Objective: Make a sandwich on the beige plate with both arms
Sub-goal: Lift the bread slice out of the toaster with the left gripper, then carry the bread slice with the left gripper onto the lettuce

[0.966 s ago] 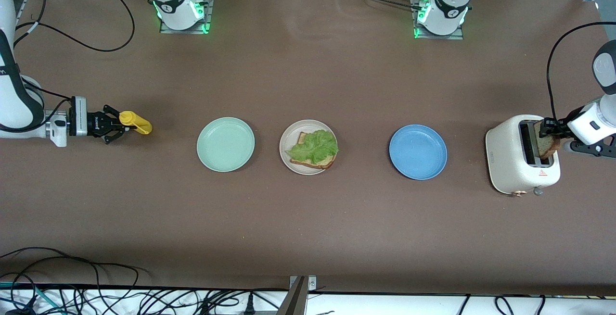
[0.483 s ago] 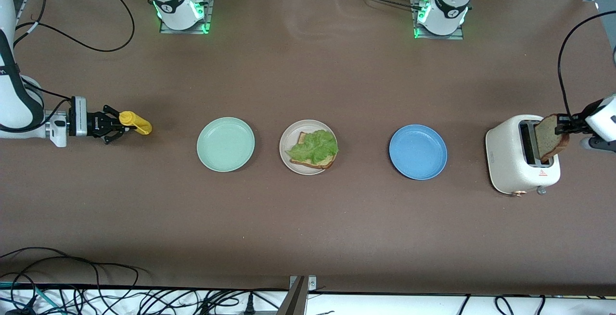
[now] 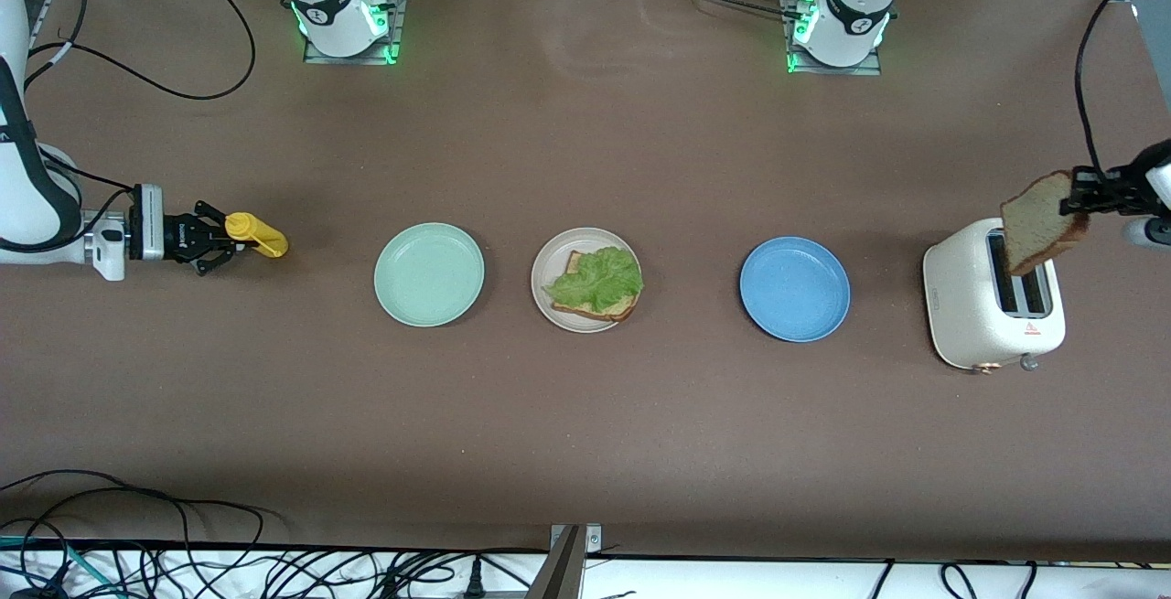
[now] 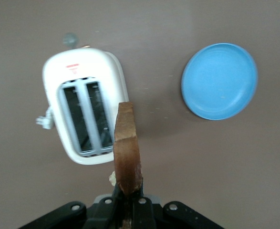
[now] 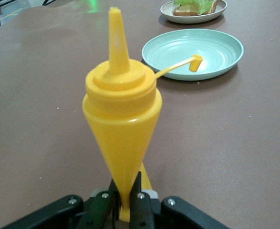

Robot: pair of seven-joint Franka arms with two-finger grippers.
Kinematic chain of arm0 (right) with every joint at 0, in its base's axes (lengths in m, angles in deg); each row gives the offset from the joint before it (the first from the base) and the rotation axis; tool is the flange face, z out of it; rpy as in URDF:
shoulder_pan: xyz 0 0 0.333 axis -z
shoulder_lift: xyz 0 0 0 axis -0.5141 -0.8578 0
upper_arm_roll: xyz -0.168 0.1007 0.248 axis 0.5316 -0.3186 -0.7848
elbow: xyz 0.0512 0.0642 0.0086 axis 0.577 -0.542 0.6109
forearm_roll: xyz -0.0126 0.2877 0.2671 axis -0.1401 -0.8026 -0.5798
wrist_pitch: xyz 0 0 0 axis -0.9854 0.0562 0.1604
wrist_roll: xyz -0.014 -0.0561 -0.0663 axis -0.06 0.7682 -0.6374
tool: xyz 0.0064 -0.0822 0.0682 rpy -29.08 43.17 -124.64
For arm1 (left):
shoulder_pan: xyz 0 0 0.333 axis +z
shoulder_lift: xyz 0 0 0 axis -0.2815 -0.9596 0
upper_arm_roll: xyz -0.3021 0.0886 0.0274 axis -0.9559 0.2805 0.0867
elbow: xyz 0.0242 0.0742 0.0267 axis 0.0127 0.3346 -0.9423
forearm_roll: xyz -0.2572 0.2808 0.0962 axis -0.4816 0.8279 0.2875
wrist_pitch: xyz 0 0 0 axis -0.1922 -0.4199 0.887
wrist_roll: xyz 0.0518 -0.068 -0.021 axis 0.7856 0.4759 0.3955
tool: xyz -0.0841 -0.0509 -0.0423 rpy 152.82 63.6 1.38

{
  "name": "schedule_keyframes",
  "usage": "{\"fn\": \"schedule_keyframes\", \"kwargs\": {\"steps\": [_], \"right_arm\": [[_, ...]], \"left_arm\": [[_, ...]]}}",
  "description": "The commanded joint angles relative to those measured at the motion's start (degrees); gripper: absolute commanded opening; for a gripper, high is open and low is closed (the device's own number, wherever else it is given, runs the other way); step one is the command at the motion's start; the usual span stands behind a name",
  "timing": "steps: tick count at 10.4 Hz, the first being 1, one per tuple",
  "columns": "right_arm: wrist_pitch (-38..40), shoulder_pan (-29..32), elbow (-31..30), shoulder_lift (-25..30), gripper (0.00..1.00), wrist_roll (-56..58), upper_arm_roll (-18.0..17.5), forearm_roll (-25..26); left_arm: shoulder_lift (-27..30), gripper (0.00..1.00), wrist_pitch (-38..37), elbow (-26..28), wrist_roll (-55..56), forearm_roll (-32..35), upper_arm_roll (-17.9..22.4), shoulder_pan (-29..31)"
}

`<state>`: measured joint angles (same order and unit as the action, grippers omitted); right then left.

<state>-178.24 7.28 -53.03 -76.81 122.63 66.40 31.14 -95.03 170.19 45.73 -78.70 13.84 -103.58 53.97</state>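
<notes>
On the beige plate (image 3: 585,280) at mid-table lie bread and lettuce (image 3: 596,279), awaiting a top; the left gripper (image 3: 1078,201), clamped on a bread slice (image 3: 1043,222) over the toaster (image 3: 993,306), must carry it there; the right gripper (image 3: 215,238), waiting near its table end, grips a yellow bottle (image 3: 257,234).

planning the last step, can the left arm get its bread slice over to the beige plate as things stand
Probably yes: the left pincer holds the bread slice clear above the toaster, with only the low blue plate before the beige plate.
</notes>
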Motion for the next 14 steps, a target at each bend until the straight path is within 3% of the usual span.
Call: {"fn": "schedule_keyframes", "kwargs": {"steps": [1,3,5,14], "right_arm": [[0.7,1.0,0.5,-0.1,0.0,0.9,-0.7,-1.2],[0.7,1.1,0.5,-0.3,0.0,0.9,-0.7,-1.2],[0.8,1.1,0.5,-0.4,0.0,0.9,-0.7,-1.2],[1.6,2.0,2.2,-2.8,0.0,1.7,-0.7,-1.3]], "left_arm": [[-0.9,0.0,-2.0,-1.0,3.6,-9.4,-2.7,0.1],[-3.0,0.0,-1.8,-0.7,9.8,-13.8,-5.6,-4.2],[-5.8,0.0,0.5,-0.9,20.3,-20.1,-5.6,-12.8],[-23.6,0.0,33.5,-1.2,21.7,-37.1,-5.5,-31.0]]}}
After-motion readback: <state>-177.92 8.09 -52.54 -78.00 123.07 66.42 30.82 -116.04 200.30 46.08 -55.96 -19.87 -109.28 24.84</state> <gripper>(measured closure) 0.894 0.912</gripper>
